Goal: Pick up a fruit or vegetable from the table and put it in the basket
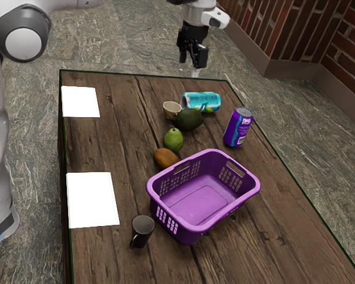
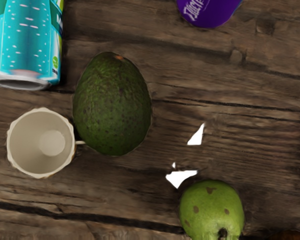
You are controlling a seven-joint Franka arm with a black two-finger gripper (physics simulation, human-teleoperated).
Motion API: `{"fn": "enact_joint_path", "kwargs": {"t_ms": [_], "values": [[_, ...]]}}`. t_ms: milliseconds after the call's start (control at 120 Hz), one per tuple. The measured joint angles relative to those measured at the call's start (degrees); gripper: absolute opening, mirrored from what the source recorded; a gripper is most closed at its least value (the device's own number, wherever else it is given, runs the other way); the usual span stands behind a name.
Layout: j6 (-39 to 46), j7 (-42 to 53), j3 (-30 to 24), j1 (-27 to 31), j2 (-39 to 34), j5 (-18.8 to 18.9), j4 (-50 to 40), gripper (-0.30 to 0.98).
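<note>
Ann: Where's the pincer (image 1: 189, 65) in the exterior view?
Ben: Up high, with its two tips apart and nothing between them. The avocado (image 1: 189, 119), the pear (image 1: 173, 140) and a brown oval thing (image 1: 165, 158) are down below, on the worktop (image 1: 115, 139).
Ann: Is any fruit in the purple basket (image 1: 203, 204)?
Ben: No, they're outside it. The brown one is just beside the basket, then comes the pear, then the avocado, near the little cup (image 1: 171, 109).
Ann: What else is there?
Ben: A blue-green can (image 1: 202, 102) lying down, a purple can (image 1: 238, 127) standing up, a black mug (image 1: 142, 231) near the basket, and two white squares. Both cans have writing, but it's too small for me to read.
Ann: And in the wrist view?
Ben: We look down from the pincer at the avocado, with the cup right beside it. The pear is apart from them, near some white bits (image 2: 181, 178). I can see a big M on the blue-green can. The purple can has white letters, but I can't make out the word.
</note>
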Motion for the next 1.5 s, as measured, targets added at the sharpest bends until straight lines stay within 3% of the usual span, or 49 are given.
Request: {"fn": "enact_joint_path", "kwargs": {"t_ms": [133, 325, 658, 1500], "values": [[5.8, 0.4, 0.2, 0.7, -6.9, 1.2, -13.3, 0.69], [12.0, 0.8, -0.6, -5.1, -12.2, 2.4, -22.8, 0.69], [20.7, 1.3, -2.4, -7.1, -6.5, 2.3, -25.7, 0.69], [33.1, 2.7, -1.9, -7.5, -5.1, 0.9, -34.6, 0.69]]}}
